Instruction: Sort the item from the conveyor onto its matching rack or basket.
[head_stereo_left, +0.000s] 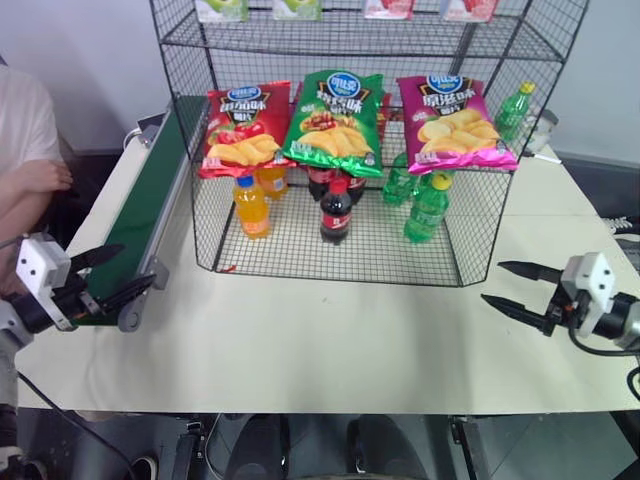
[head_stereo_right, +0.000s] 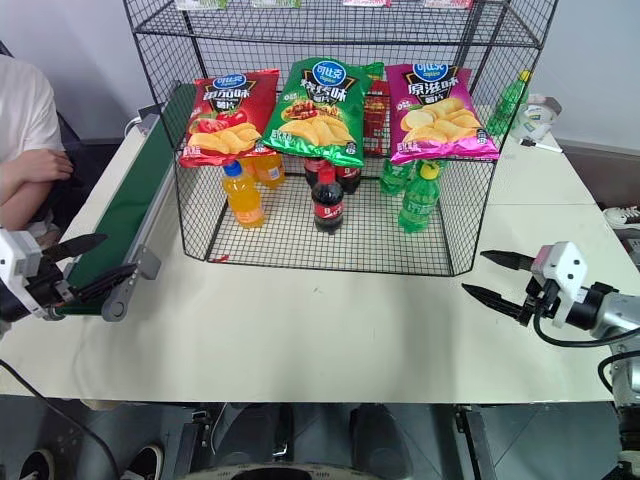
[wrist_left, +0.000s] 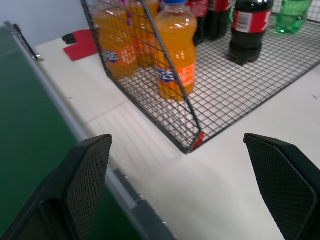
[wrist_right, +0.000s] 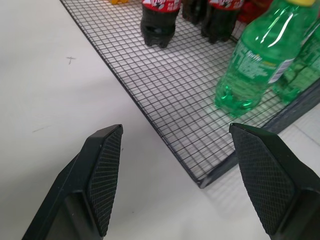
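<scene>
cream tabletop (head_stereo_left: 330, 340) fills the foreground, smooth and pale, with a faint pencil cross visible on it in the right wrist view. behind it the room shows a plain light wall and a dark floor strip at the right edge. the conveyor (head_stereo_left: 150, 190) runs along the table's left side, a dark green belt between pale grey rails, its near end just beside the left gripper (head_stereo_left: 112, 274). that gripper hovers over the belt's end with its two black fingers spread wide and nothing between them. the right gripper (head_stereo_left: 518, 288) hangs above the table's right part, near the shelving, its fingers likewise wide apart and empty.

the black wire rack (head_stereo_left: 480, 240) stands at the middle of the table. the green crisp bag (head_stereo_left: 336, 122) lies on its middle tier, tilted forward, between a red crisp bag (head_stereo_left: 243, 128) on its left and a magenta crisp bag (head_stereo_left: 453, 122) on its right; the three bags lie close side by side. on the bottom grid stand orange soda bottles (head_stereo_left: 252, 205), dark cola bottles (head_stereo_left: 336, 212) and green soda bottles (head_stereo_left: 428, 208). another green bottle (head_stereo_left: 514, 110) stands behind the rack at the right. small packets rest on the top tier, cut off by the frame. a person's arm (head_stereo_left: 30, 185) in a white sleeve rests at the far left beside the conveyor.
</scene>
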